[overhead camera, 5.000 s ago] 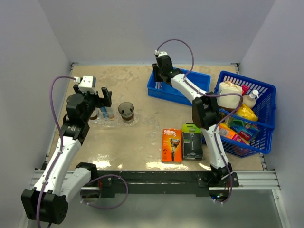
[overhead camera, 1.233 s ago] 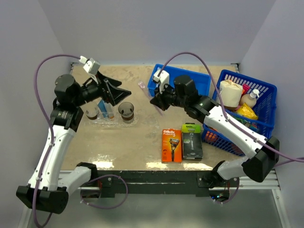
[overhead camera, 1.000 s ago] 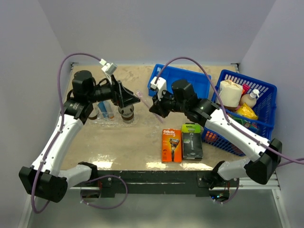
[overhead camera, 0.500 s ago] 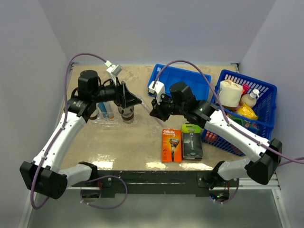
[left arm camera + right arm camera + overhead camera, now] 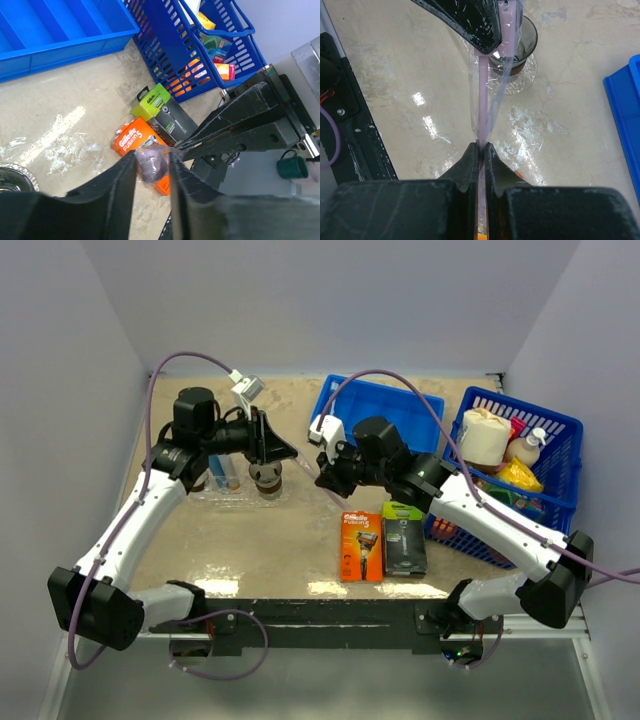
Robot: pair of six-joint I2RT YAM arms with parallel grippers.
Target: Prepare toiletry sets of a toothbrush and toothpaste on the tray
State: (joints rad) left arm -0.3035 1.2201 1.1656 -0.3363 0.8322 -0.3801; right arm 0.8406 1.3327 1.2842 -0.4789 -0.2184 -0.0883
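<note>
A lilac toothbrush [image 5: 484, 95] in a clear wrapper hangs in the air between my two grippers. My right gripper [image 5: 481, 147] is shut on its near end, above the table's middle [image 5: 322, 480]. My left gripper [image 5: 152, 167] has its jaws against both sides of the wrapped far end [image 5: 151, 162], just right of the tray [image 5: 290, 450]. The clear tray [image 5: 240, 500] lies at the left with a brownish cup [image 5: 265, 480], a second cup [image 5: 197, 480] and a pale blue toothpaste box [image 5: 225, 475] on it.
An orange razor pack [image 5: 362, 545] and a black-green one [image 5: 405, 538] lie near the front. A solid blue bin [image 5: 385, 410] sits at the back. A blue lattice basket [image 5: 530, 480] full of goods stands at the right.
My left arm swung right from the tray to meet the right gripper, and its jaws narrowed onto the toothbrush's end. The right gripper closed on the toothbrush and moved up and away from the blue bin.
</note>
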